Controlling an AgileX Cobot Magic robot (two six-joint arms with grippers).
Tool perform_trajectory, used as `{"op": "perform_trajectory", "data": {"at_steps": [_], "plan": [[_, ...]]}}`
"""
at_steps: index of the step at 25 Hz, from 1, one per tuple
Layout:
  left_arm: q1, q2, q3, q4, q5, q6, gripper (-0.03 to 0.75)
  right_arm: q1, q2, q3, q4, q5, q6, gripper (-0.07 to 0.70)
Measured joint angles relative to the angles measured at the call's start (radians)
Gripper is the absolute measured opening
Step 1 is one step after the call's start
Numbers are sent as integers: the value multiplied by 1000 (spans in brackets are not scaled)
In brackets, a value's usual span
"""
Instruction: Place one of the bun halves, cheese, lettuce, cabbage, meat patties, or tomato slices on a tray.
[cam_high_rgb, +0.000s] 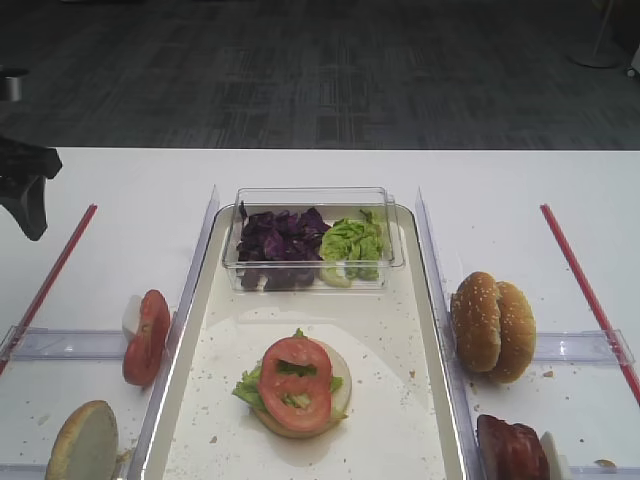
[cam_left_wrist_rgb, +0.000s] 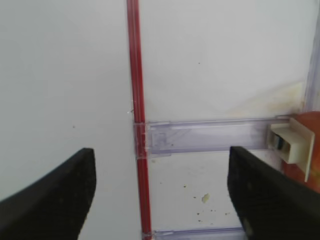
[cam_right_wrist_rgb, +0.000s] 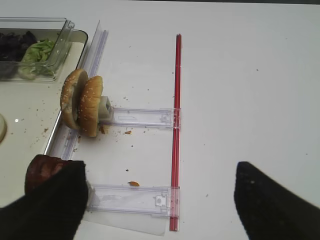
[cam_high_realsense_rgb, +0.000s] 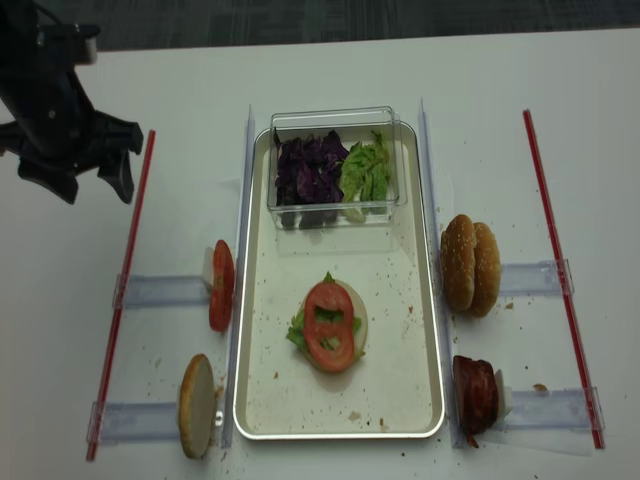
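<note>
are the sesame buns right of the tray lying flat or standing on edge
Standing on edge. The two sesame buns lean side by side against a clear holder, seeded domes facing sideways, just outside the tray.

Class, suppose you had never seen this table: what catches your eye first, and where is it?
First the tomato slice topping lettuce and a pale bun half, alone in the middle of the tray. Behind it a clear box holds purple cabbage beside green leaves. At far left the left gripper hangs open over bare table.

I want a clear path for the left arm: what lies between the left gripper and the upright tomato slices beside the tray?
In the realsense high view, only the red strip and bare white table separate the left gripper from the tomato slices.
</note>
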Motion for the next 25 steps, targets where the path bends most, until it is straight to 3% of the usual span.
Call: {"op": "perform_trajectory", "data": {"at_steps": [13,25], "plan": [[-36,-251,17,-31,10,25,504,0,0,0,0,0,-4,615],[-53,-658,338,-33,21,29,503,0,0,0,0,0,-4,615]]}}
